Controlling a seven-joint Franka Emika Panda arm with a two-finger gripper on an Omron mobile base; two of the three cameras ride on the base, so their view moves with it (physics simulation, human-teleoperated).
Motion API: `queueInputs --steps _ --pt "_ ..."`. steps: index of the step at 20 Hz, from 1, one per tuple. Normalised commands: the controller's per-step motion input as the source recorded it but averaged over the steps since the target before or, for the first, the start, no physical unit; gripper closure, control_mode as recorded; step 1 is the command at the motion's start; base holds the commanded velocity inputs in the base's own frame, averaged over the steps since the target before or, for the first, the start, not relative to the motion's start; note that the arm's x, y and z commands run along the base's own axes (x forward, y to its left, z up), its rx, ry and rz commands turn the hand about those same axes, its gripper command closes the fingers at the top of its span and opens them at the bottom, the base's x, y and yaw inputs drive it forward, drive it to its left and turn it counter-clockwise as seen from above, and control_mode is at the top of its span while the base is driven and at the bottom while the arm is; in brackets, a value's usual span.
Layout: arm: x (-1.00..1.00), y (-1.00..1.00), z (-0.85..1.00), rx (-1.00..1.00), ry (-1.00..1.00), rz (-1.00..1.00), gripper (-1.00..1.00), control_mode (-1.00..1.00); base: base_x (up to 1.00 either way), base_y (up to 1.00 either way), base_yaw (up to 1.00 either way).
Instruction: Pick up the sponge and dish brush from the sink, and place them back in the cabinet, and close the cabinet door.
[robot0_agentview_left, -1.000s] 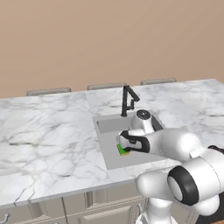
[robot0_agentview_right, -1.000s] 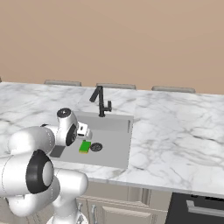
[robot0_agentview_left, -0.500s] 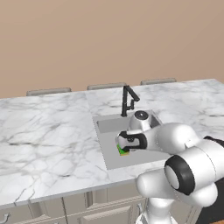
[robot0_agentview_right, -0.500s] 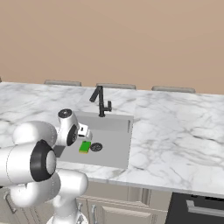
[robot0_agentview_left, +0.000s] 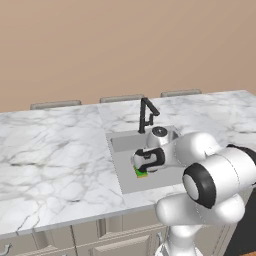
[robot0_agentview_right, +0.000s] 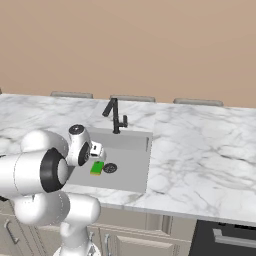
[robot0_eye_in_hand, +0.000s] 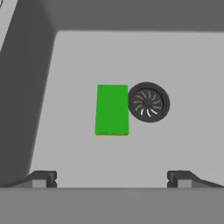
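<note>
While the white robot arm reaches over the marble counter (robot0_agentview_left: 55, 155), its gripper (robot0_eye_in_hand: 112, 177) hangs above the floor of the grey sink (robot0_eye_in_hand: 83, 57) with its two dark fingertips (robot0_eye_in_hand: 43, 177) set wide apart and nothing between them. Below it, the green sponge (robot0_eye_in_hand: 112, 109) lies flat on the basin floor, a thin yellow layer showing along one short edge, just beside the round dark drain (robot0_eye_in_hand: 148, 102) and all but touching its rim. From the right base camera, the sponge (robot0_agentview_right: 97, 168) sits on the left side of the drain (robot0_agentview_right: 110, 168), in the near half of the sink (robot0_agentview_right: 135, 165), with the gripper (robot0_agentview_right: 96, 150) poised just above and slightly to the far left of it. From the left base camera, the hand (robot0_agentview_left: 147, 160) covers most of the sponge (robot0_agentview_left: 141, 173), leaving a green and yellow corner showing at its near edge. At the far rim of the basin stands the black angular faucet (robot0_agentview_right: 115, 116), its spout pointing out over the sink. Beige base cabinets (robot0_agentview_right: 150, 240) run below the counter front. A plain tan wall (robot0_agentview_right: 130, 45) rises behind the counter.
</note>
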Motion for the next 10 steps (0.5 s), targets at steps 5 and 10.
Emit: queueInputs --steps 5,10 --pt "0.03 0.0 -0.03 0.0 0.02 0.0 -1.0 -1.0 0.0 0.0 0.0" --pt "0.04 0.0 -0.13 0.0 0.0 0.0 -1.0 -1.0 0.0 0.0 0.0"
